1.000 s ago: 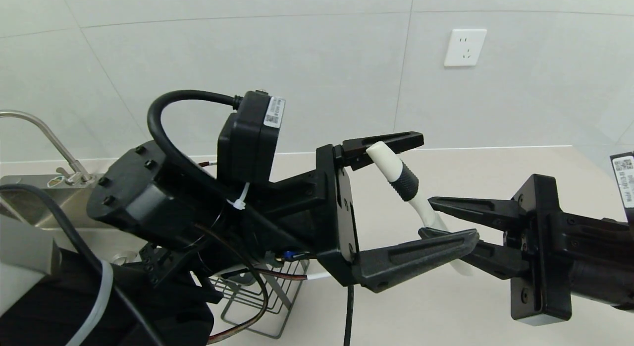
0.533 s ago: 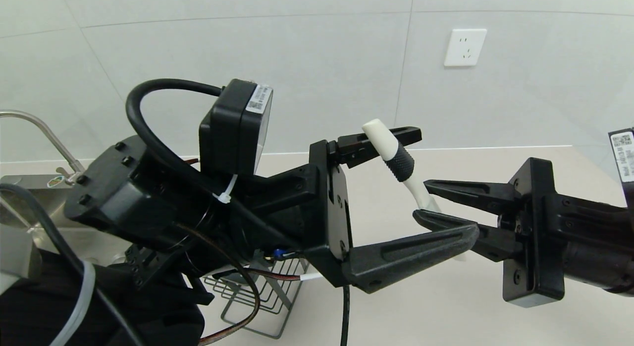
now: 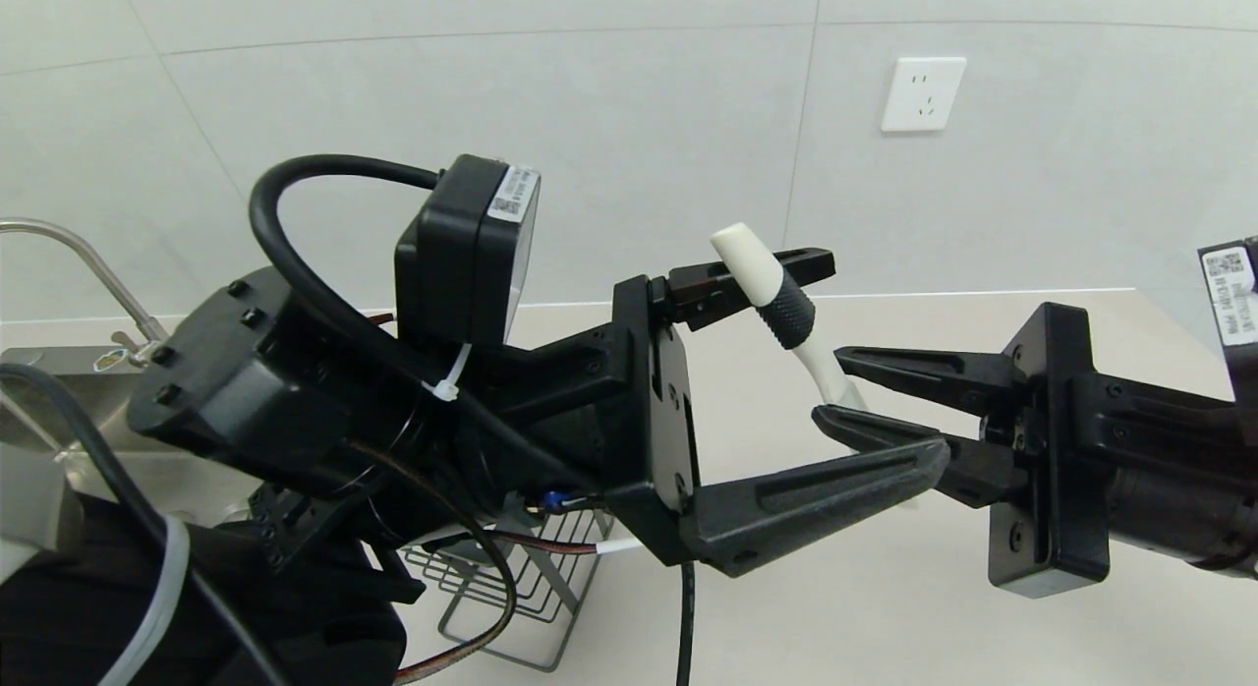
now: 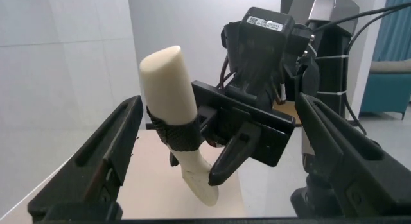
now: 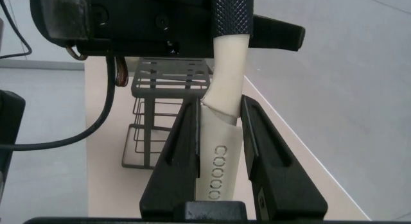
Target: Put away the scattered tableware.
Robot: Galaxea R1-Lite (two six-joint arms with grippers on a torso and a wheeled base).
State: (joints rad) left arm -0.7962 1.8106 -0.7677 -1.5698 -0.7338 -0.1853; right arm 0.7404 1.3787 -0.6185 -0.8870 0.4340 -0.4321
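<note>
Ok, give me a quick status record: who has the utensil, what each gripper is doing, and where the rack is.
utensil: white with a black knurled band, held in the air, tilted, handle end up
right gripper: shut on the utensil's lower white part
left gripper: open, one finger on each side of the handle, not clamped
wire rack: standing on the counter, below the left arm
sink side: faucet at the robot's far left
judgement: looks like a hand-over set-up, with only the right gripper gripping

I am working in a kitchen: I am facing a pale countertop (image 3: pixel 885 607) carrying a steel sink (image 3: pixel 44 356), faucet (image 3: pixel 110 276) and wire rack (image 3: pixel 539 580), backed by a tiled wall (image 3: pixel 590 126) bearing a socket (image 3: pixel 922 93).
</note>
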